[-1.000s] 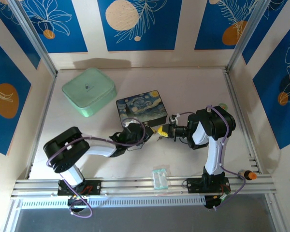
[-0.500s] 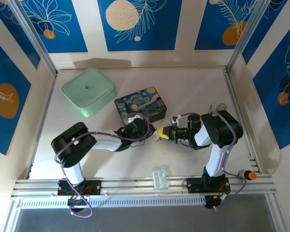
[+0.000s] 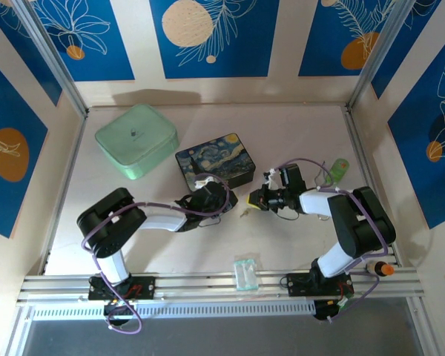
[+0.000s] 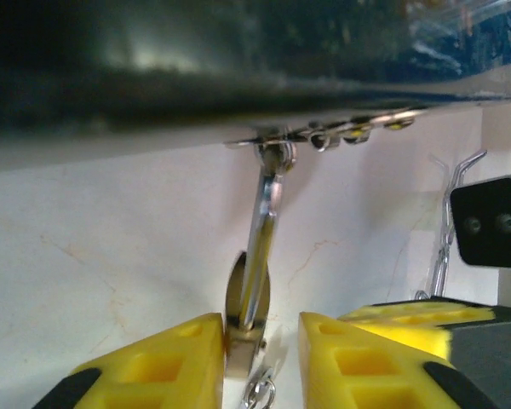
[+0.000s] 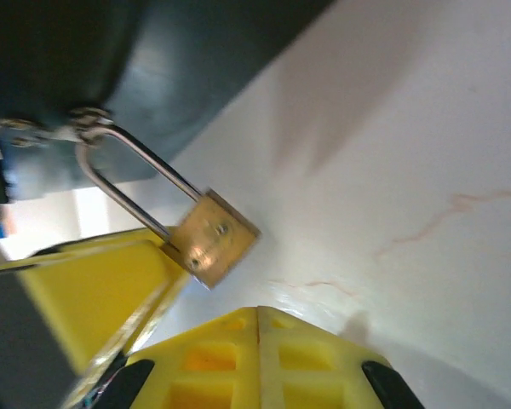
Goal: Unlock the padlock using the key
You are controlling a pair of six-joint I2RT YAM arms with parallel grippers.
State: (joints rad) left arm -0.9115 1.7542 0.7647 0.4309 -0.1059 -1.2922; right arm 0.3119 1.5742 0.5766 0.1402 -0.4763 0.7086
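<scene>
**Both grippers at the padlock on the tin's latch, the lock not yet opened.**

Nearest, the left gripper has its yellow fingers slightly apart with the padlock edge-on between them. One finger touches the brass body and the other is just clear, so it brackets rather than grips. The right gripper is closed, with nothing visible between its fingers, just beside the padlock. Beyond, the padlock hangs by its shackle, seemingly shut, from the latch of the painted tin. I cannot pick out the key for certain; a small silver loop under the padlock may belong to it. The step seems to be letting go of the lock with the left gripper. Next, the key must be gripped and lined up with the keyhole.
</scene>
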